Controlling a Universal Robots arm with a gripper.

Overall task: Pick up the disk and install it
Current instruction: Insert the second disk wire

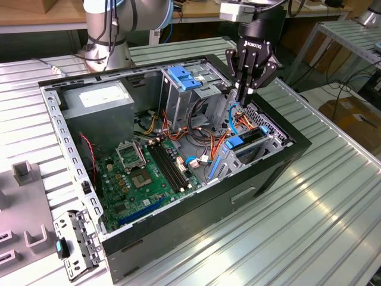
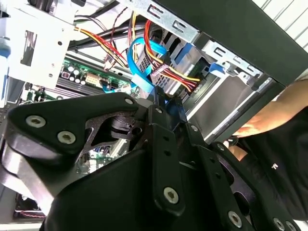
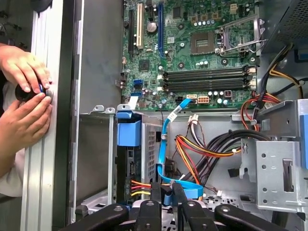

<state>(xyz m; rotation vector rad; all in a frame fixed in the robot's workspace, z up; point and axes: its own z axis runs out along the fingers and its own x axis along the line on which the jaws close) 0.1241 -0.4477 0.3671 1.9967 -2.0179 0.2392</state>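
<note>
Gripper [image 1: 249, 89]: upper right of the exterior view, fingers part open at a blue cable [image 3: 166, 144].
Disk [image 1: 241, 146]: seated upright in its bay, just below the gripper.

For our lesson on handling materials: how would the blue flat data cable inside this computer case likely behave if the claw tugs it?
Probably floppy: the blue data cable curves and folds in loose loops. Likely light, since it is a thin ribbon. It may snag rather than slide free, because it runs among the bundled power wires near the claw.
</note>
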